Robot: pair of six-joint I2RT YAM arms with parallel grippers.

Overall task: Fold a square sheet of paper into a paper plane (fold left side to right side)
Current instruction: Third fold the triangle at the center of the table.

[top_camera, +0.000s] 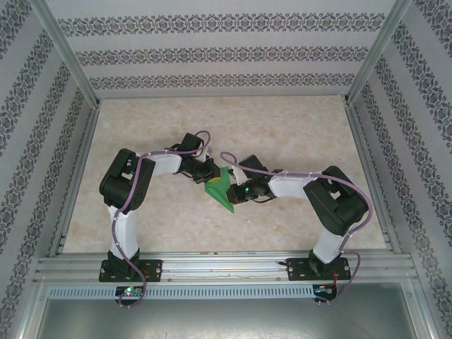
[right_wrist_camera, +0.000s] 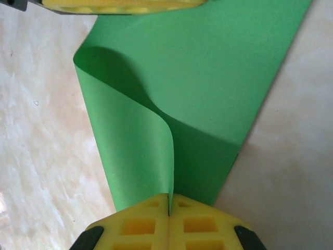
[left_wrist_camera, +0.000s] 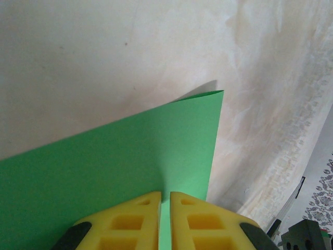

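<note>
The square sheet of paper [top_camera: 221, 189], bright green, lies on the table under my two grippers at the table's middle. My left gripper [top_camera: 210, 176] presses down on it; in the left wrist view the sheet [left_wrist_camera: 130, 156] spreads out flat beyond the nearly closed yellow fingers of that gripper [left_wrist_camera: 165, 198]. My right gripper [top_camera: 236, 198] grips the near edge. In the right wrist view the sheet [right_wrist_camera: 208, 67] curls over on itself, and its curled edge runs straight into the closed jaws of the right gripper [right_wrist_camera: 169, 198]. The left gripper's fingers [right_wrist_camera: 119, 4] show at the top.
The beige marbled table [top_camera: 296, 134] lies open behind and beside the arms. Aluminium frame rails [top_camera: 212, 265] run along the near edge, and patterned walls [top_camera: 212, 53] enclose the back and sides.
</note>
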